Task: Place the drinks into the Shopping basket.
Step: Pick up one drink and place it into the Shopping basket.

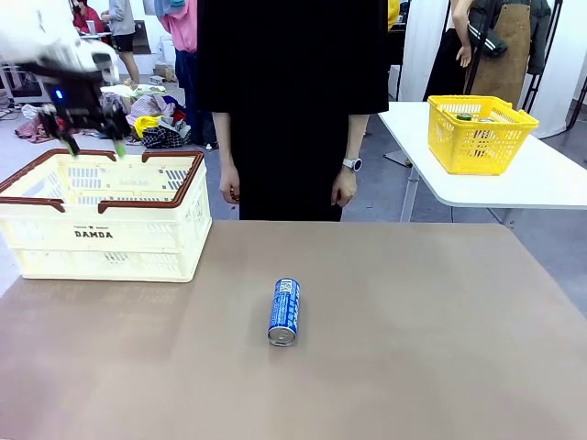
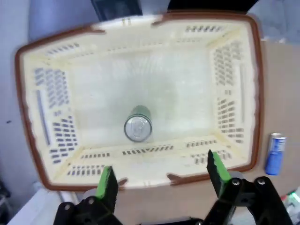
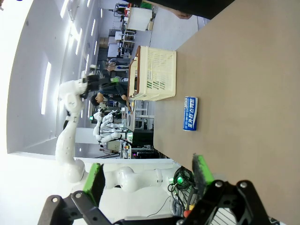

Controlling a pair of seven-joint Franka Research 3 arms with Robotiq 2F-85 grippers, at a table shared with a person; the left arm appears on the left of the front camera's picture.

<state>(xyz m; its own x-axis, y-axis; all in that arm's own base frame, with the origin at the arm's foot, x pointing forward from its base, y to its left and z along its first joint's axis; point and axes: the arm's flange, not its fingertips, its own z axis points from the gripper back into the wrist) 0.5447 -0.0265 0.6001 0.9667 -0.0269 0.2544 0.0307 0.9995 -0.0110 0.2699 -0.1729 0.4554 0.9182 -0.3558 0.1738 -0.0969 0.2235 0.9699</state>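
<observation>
The cream Shopping basket (image 1: 138, 240) with a brown rim stands at the table's left back. My left gripper (image 1: 95, 147) hovers open just above its middle. In the left wrist view this gripper (image 2: 162, 179) looks straight down into the basket (image 2: 47, 98), where a green can (image 2: 138, 124) rests on the floor, silver top facing the camera and apart from the green pads. A blue can (image 1: 284, 312) lies on its side at the table's middle, also seen beside the basket (image 2: 275, 153). My right gripper (image 3: 147, 178) is open and empty, well away from the blue can (image 3: 190, 120) and basket (image 3: 157, 70).
A person in black (image 1: 292, 110) stands at the far edge, hands hanging down. A yellow mesh basket (image 1: 481, 137) sits on a separate white table (image 1: 541, 183) at the back right. Brown tabletop (image 1: 413, 348) lies bare around the blue can.
</observation>
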